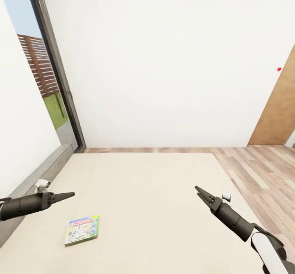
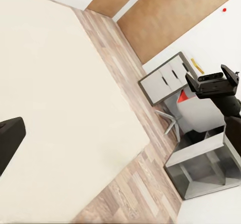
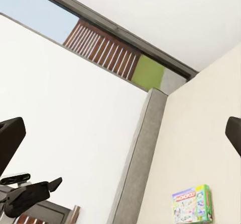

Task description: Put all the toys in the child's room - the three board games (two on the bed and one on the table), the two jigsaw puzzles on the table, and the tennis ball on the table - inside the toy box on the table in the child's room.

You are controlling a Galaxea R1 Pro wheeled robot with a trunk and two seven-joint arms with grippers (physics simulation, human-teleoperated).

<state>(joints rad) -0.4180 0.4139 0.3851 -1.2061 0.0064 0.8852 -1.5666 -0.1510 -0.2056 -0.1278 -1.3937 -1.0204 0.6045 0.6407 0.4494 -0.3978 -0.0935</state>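
One board game, a thin box with a green, busy printed cover, lies flat on the cream bed near its front left. It also appears in the right wrist view. My left gripper hovers just above and left of the game, open and empty; one of its fingers juts in at the edge of the left wrist view. My right gripper hangs over the bed's right half, open and empty, far from the game. Part of the table with white drawers is in the left wrist view.
A tall window and a grey bed frame run along the left. Wood-plank floor lies right of the bed, with a brown door beyond. A white chair stands by the table, next to a grey open shelf.
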